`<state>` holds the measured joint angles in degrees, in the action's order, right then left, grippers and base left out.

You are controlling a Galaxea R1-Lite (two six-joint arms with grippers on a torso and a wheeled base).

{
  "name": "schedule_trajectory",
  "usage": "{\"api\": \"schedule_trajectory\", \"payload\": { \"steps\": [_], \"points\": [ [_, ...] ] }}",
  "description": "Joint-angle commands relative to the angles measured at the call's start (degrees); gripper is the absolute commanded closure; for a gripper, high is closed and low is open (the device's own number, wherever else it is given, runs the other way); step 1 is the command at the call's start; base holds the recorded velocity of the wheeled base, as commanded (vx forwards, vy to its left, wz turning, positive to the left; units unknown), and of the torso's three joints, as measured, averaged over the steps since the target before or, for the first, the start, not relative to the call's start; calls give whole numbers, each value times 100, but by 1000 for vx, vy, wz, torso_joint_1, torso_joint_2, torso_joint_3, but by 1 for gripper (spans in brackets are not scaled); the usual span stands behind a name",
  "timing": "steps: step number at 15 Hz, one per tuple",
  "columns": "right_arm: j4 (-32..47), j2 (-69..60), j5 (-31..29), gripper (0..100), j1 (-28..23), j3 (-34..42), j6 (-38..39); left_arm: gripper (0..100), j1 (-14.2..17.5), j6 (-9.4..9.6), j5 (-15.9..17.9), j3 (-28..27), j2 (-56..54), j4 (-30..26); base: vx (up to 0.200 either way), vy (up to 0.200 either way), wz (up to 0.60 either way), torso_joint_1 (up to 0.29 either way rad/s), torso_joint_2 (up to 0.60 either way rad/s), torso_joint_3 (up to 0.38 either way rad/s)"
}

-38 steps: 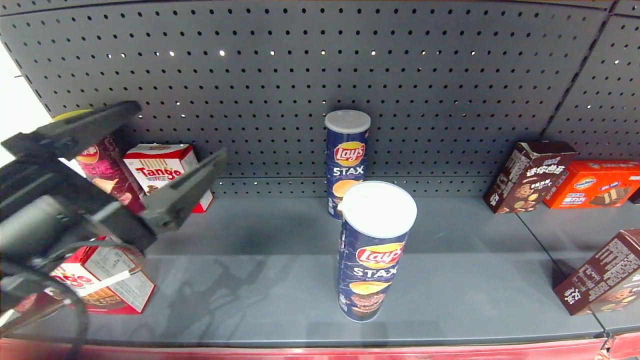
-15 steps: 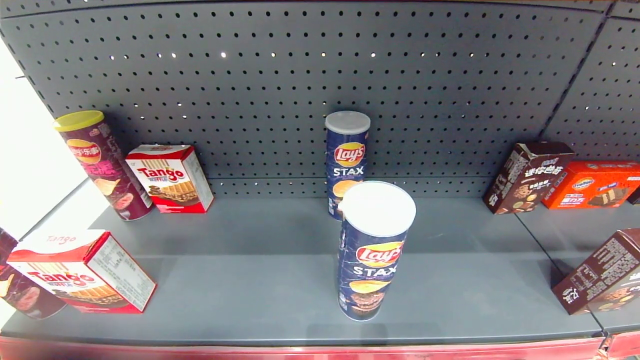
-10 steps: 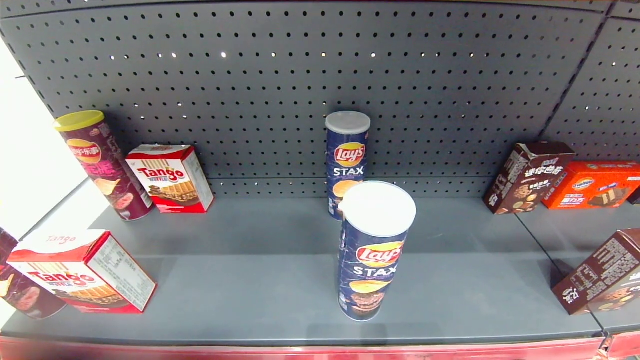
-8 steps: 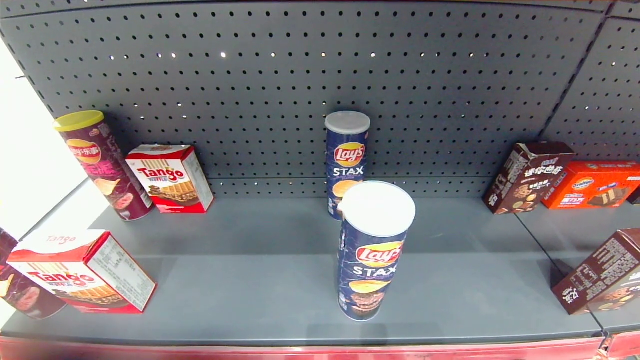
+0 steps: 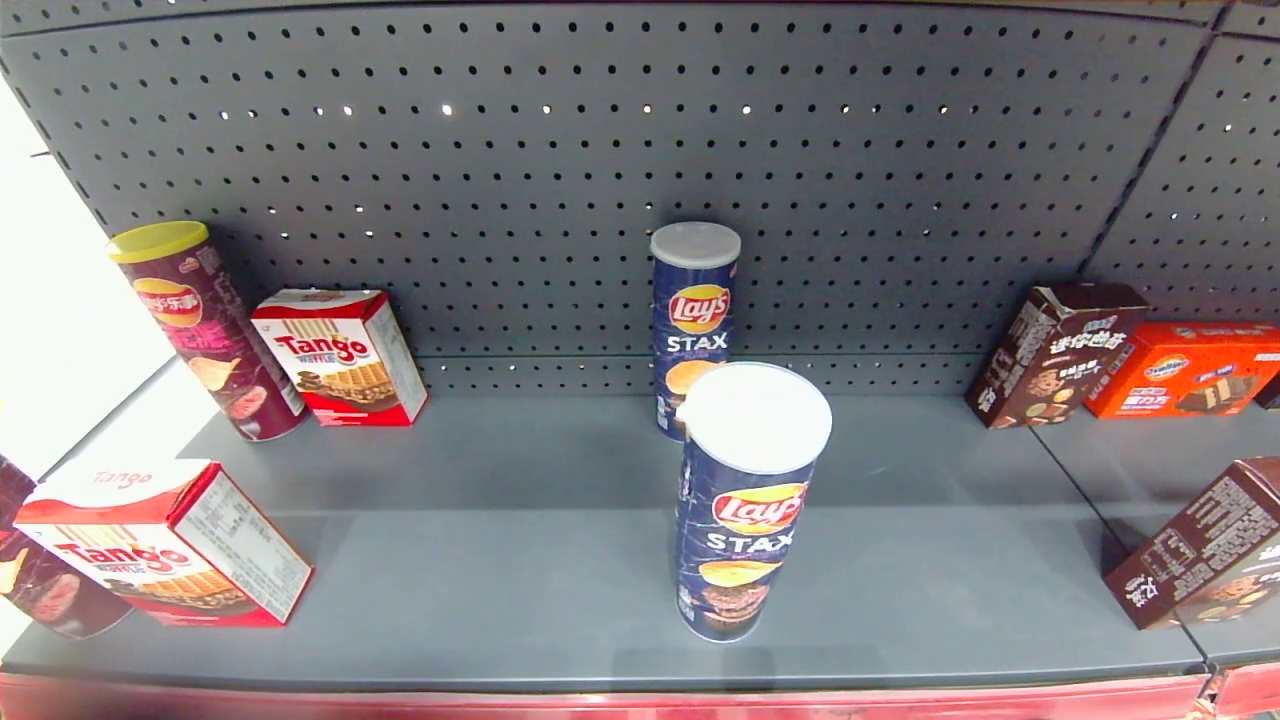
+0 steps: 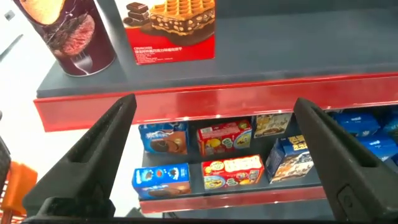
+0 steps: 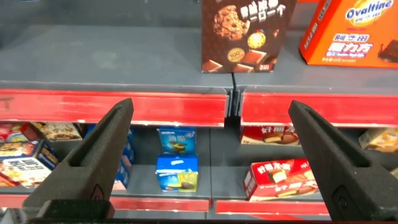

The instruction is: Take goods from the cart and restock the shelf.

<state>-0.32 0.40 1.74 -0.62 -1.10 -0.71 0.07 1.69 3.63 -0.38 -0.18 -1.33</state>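
Since the left claw [image 6: 212, 102] has drawn back from the left end of the shelf [image 5: 520, 560], where it hung wide open approx. 2.5 s ago, the placing step is judged done and the next fetch from the cart is due. It and the right claw [image 7: 210, 104] both stand open and empty, facing the red front lip [image 6: 205, 99] w/ lower stock beyond. Wafer box [image 5: 165, 545], red and white cardboard, sits front left on the shelf near the lip, turned askew, just beside a dark red can [image 5: 45, 590]; no dents seen.
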Motion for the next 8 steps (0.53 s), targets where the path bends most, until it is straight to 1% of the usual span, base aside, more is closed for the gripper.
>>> {"api": "schedule_trajectory", "payload": {
  "steps": [1, 2, 4, 5, 6, 7, 8],
  "points": [
    [137, 1814, 72, 0, 1, -1631, 405, 0, 1, 15, 15, 3, 18, 1, 0, 0, 0, 0, 0, 0],
    [49, 2078, 133, 0, 62, -1965, 370, 0, 1, 15, 15, -6, 18, 1, 0, 0, 0, 0, 0, 0],
    [-39, 2869, 511, 0, 326, -2562, 167, 0, 1, 24, 15, 3, 18, 1, 0, 0, 0, 0, 0, 0],
    [-56, 3018, 564, 0, 361, -2676, 159, 0, 1, 33, 6, 3, 18, 1, 0, 0, 0, 0, 0, 0],
    [-109, 3660, 740, 0, 581, -3090, 79, 0, 1, 33, 6, 11, 18, 1, 0, 0, 0, 0, 0, 0],
    [-223, 4099, 801, 0, 836, -3292, -79, 0, -7, 103, 23, 3, 18, 1, 0, 0, 0, 0, 0, 0],
    [-513, 4697, 801, 0, 1328, -3423, -228, 0, -7, 358, 41, 3, 18, -8, 0, 0, 0, 0, 0, 0]
  ]
}}
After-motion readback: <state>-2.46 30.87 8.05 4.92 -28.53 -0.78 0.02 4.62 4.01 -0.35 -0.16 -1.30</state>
